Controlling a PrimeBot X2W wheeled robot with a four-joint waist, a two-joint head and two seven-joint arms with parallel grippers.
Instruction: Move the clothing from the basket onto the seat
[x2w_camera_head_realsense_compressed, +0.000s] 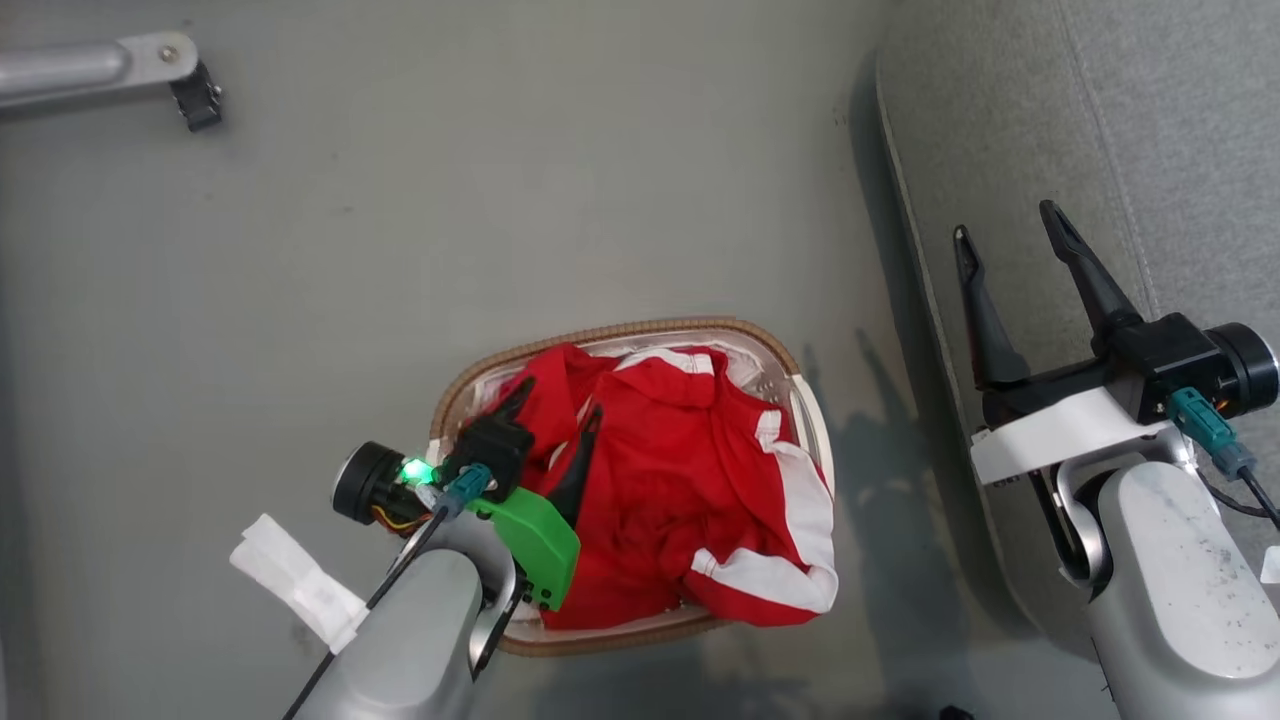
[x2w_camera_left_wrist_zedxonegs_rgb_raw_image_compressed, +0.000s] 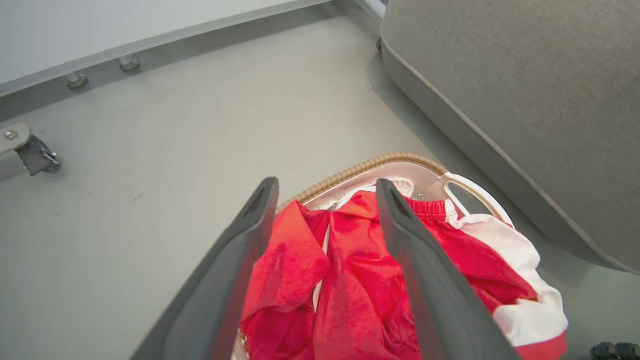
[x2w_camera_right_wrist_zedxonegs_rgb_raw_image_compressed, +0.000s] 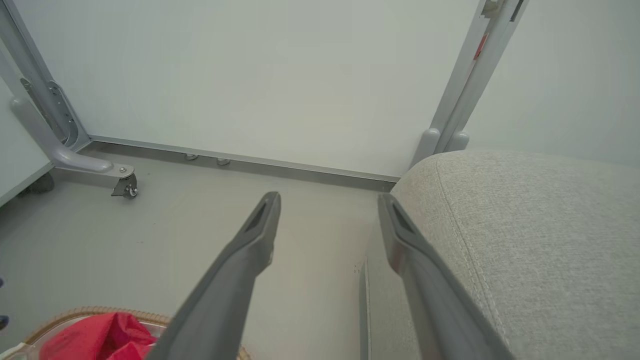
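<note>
On the floor (x2w_camera_head_realsense_compressed: 400, 250) beside the seat (x2w_camera_head_realsense_compressed: 1000, 120) stands the basket (x2w_camera_head_realsense_compressed: 640, 327), and all of the clothing (x2w_camera_head_realsense_compressed: 680, 470) is in it: a red heap with white trim, one white-striped fold draped over the rim on the side nearest the seat. None of it lies on the seat yet, so the task looks to be at its first pick.

The left pincer (x2w_camera_head_realsense_compressed: 560, 397) hangs over the basket's side farthest from the seat, its jaws apart and angled down into the heap. In the left wrist view this pincer (x2w_camera_left_wrist_zedxonegs_rgb_raw_image_compressed: 327, 185) has red folds showing between its two fingers. That spread, straddling pose suits gathering a bunch of loose cloth before closing. Whether the tips already touch the fabric cannot be told.

The right pincer (x2w_camera_head_realsense_compressed: 1005, 220) is well away from the basket, above the seat's near edge, jaws apart and holding nothing. The right wrist view shows it (x2w_camera_right_wrist_zedxonegs_rgb_raw_image_compressed: 328, 196) with one finger over the floor and the other over the cushion. It seems parked there to leave the basket free for the left arm, and perhaps to be ready at the drop place.

Since the garments are tangled together, a pinch may lift more than one piece.
</note>
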